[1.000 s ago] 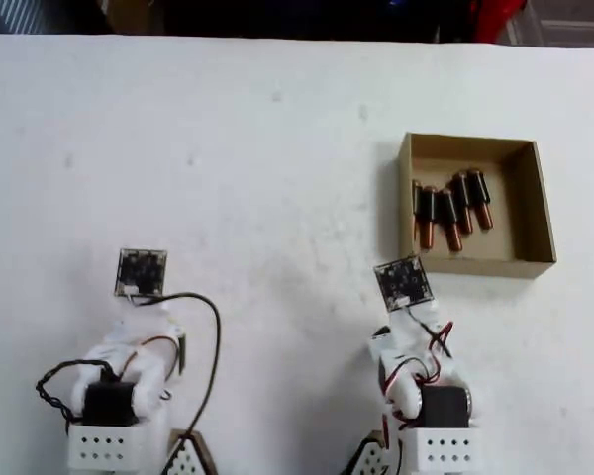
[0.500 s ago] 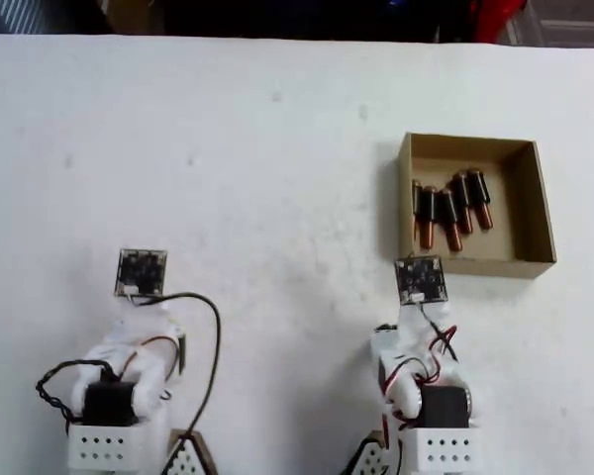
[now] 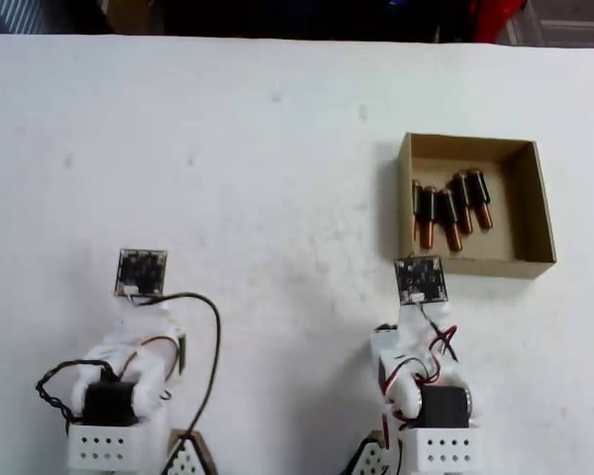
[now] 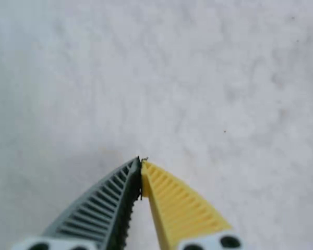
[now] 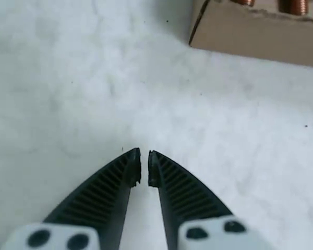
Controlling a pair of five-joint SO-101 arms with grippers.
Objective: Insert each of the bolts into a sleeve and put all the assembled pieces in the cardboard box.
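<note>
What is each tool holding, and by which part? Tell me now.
Nothing is held. The left tool and the right tool are both closed and empty over the table; the assembled pieces lie in the cardboard box.

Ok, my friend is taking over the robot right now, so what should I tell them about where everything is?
Left gripper: shut, holding nothing, above the table.
Right gripper: shut, holding nothing, above the table just short of the cardboard box.
Assembled pieces: about five, lying side by side inside the box.
Done: those pieces are put together and boxed.
Left: probably nothing; the job looks finished.
</note>
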